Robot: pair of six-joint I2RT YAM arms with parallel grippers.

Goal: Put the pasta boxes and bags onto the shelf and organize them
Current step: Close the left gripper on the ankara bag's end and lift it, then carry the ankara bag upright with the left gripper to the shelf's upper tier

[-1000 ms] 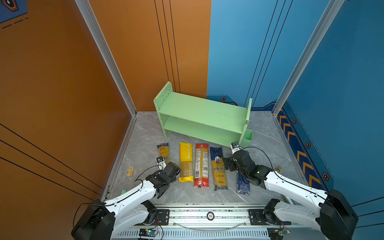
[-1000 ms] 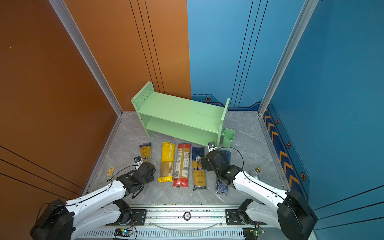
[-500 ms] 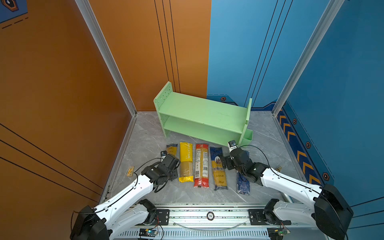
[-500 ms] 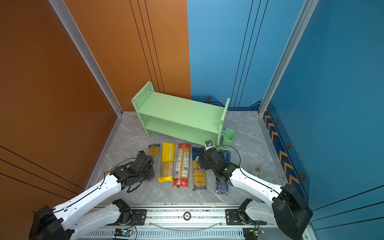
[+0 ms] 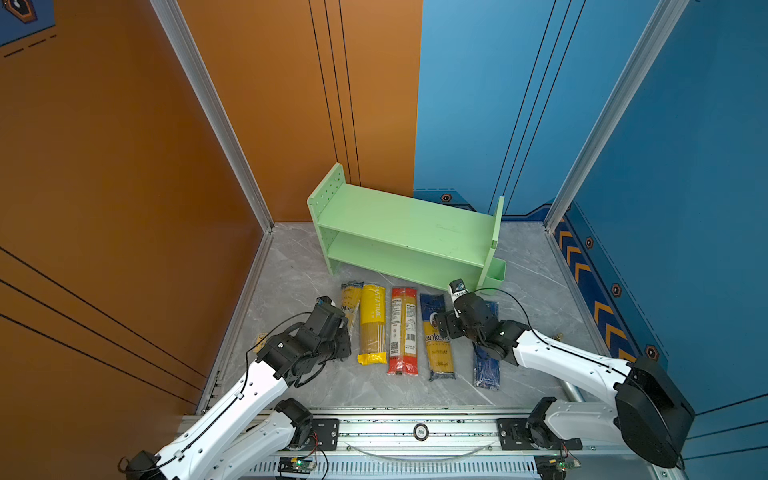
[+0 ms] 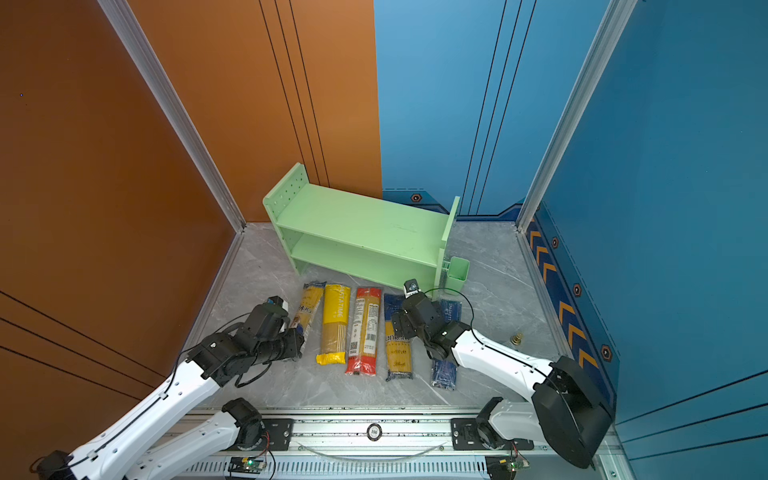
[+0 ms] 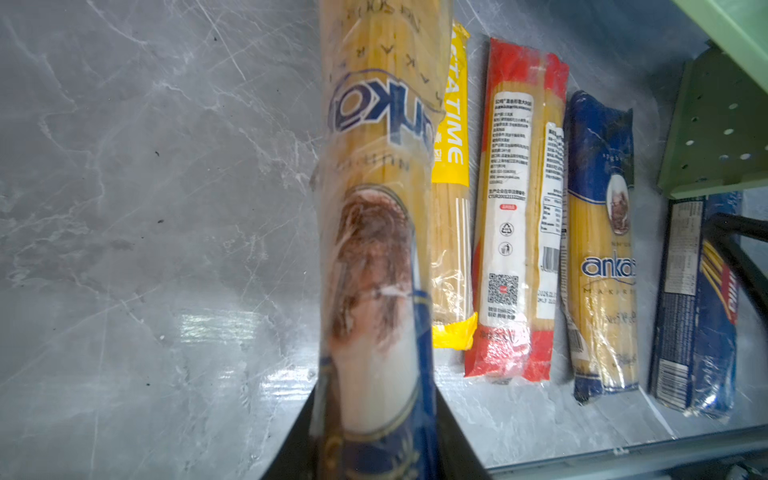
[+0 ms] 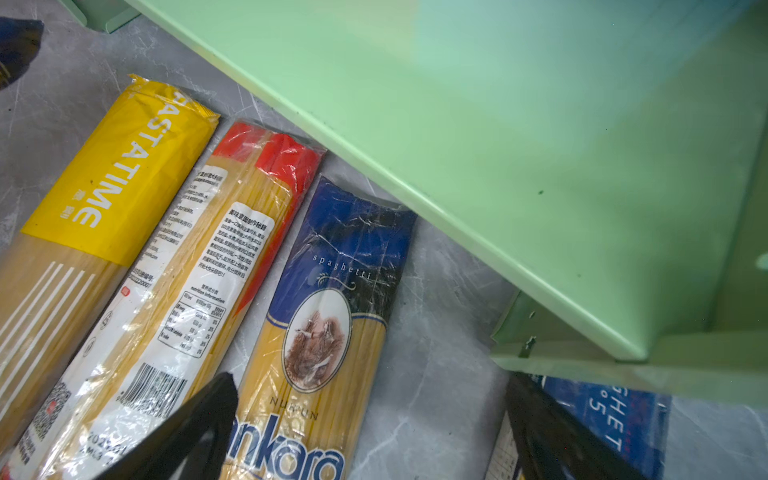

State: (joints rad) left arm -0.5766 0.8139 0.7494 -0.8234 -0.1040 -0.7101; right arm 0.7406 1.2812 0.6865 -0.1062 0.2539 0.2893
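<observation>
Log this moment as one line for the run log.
left jaws: shut on leftmost Ankara spaghetti bag | right jaws: open, empty | light green shelf: no packs on it

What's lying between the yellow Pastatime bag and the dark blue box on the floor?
Two spaghetti bags: the red-ended clear bag nearer the Pastatime bag, then the yellow-and-blue Ankara bag by the dark blue box. Both top views show it.

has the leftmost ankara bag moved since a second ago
Yes: the leftmost Ankara bag, gripped by the left gripper, shifted right, closing its gap to the unmoved yellow Pastatime bag.
</observation>
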